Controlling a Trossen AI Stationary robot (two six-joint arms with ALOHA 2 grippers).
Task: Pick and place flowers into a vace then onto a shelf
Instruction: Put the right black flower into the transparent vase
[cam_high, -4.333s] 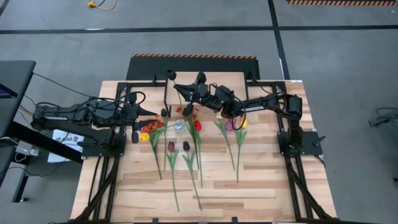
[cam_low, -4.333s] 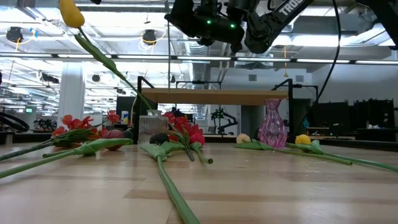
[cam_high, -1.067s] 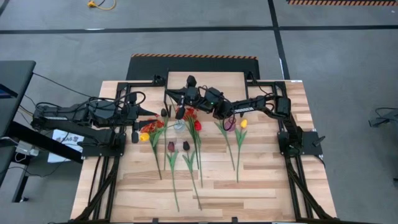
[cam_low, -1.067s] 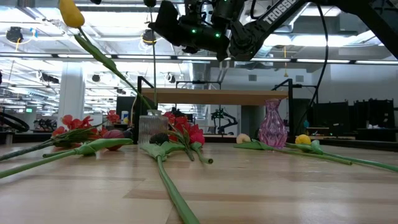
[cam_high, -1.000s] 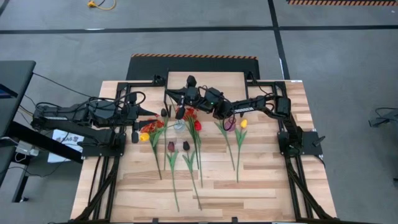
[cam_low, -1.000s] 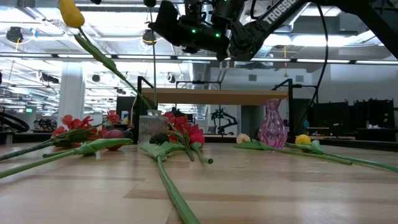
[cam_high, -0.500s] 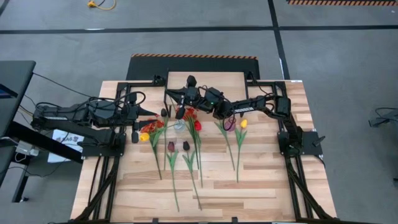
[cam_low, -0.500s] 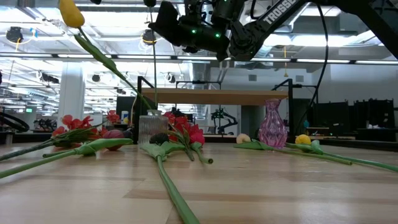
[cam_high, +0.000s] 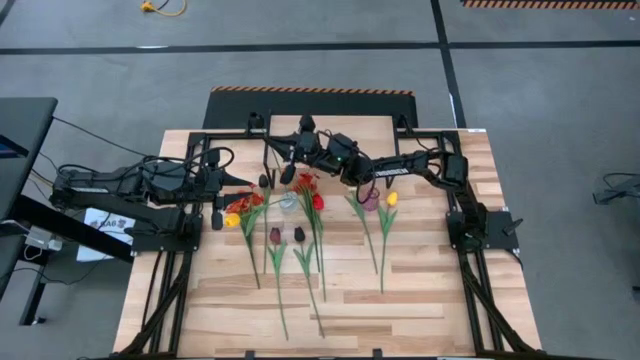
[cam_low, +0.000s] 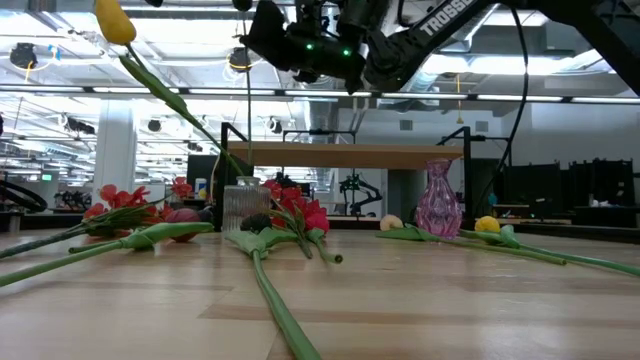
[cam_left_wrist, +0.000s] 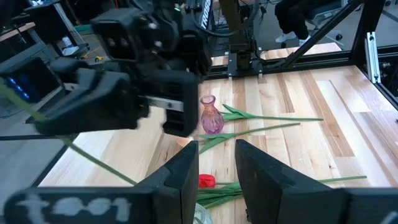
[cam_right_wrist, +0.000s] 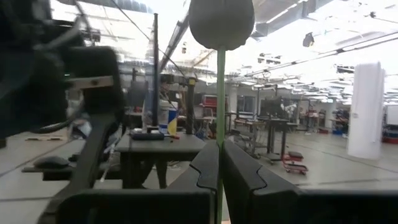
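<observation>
OK, your right gripper is up high, above the clear ribbed glass vase. Its fingers are pinched tight on the long green stem of a dark-headed tulip, just under the head. The rest of the stem hangs straight down toward the vase mouth. From the low view I can't tell if the stem tip is inside the rim yet or just over it.

Step in hand, as I read it: drop the stem into the vase.
- Check the tip vs. the rim before you lower, and centre it over the mouth.
- Come straight down, slow, w/ no sideways drift. A light vase will likely tip if the stem drags on the wall.
- Let go only once most of the stem is in, since the tulip is top-heavy.

The left gripper hovers high up, to the left of the vase, fingers part open, w/ nothing between them. Use it to steady the vase if needed.

A yellow tulip already leans in the vase; the other flowers lie on the table around the vase. The light wood plank shelf on black legs stands behind the vase, w/ a pink glass vase near it.
</observation>
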